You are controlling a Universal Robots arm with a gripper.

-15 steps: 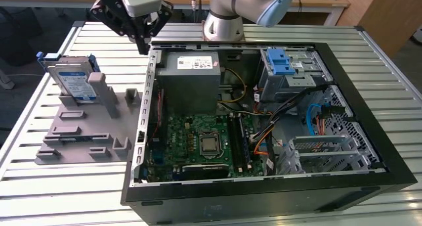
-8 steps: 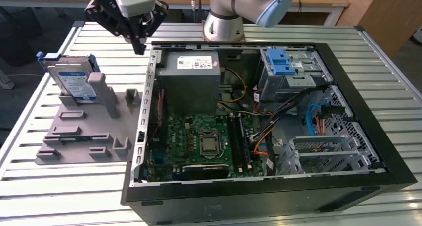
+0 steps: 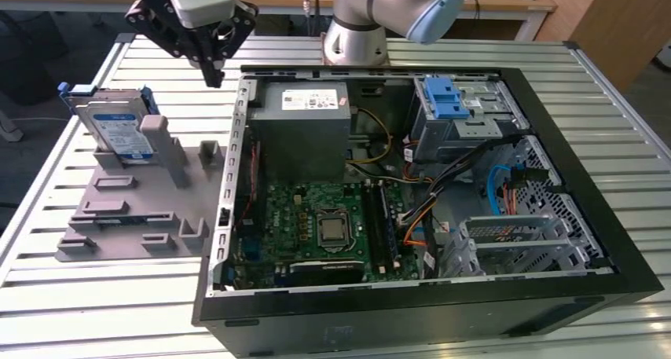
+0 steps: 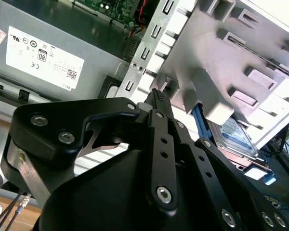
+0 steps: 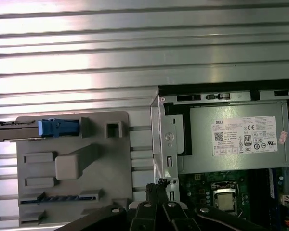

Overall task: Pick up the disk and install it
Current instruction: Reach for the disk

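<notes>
With jaws closed on nothing, hovering beside open black computer case (image 3: 419, 310), apart from blue-framed metal disk (image 3: 113, 130) propped in grey plastic holder (image 3: 134, 217).

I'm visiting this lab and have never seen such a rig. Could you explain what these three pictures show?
The machine is a robot arm ending in a black gripper. The exterior view is taken by a camera off the arm, looking over a slatted metal table. Both wrist views come from cameras riding on the arm, so parts of the gripper show in them. On the table lie an open computer case and a grey holder. The disk, with its blue frame, stands on edge in that holder. The gripper is shut, holds nothing, and hangs by the case's edge, beside the holder.
</notes>
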